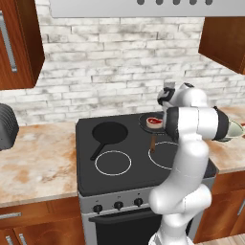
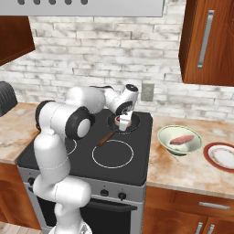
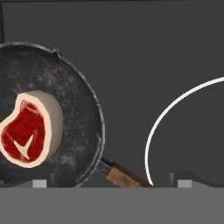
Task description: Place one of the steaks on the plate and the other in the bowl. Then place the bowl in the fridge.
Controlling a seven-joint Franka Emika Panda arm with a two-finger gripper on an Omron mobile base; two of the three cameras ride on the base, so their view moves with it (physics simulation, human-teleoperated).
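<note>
Pan handle (image 3: 122, 174) cut off; red steak (image 3: 28, 130) partly cropped.

Whitewashed brick wall (image 1: 115, 62) behind a black glass stovetop (image 2: 123, 160) marked with white burner rings. Grey hood (image 1: 143, 7) overhead. Reddish wood cabinets (image 2: 208, 41) on both sides. Mottled tan stone counters (image 1: 36, 165). Wall outlet (image 2: 147, 91).

The rendered scene is lit evenly and softly; no glare or hard shadows are seen. Everything is kept sharp, though textures on the brick wall (image 1: 119, 72) are rendered coarsely.
</note>
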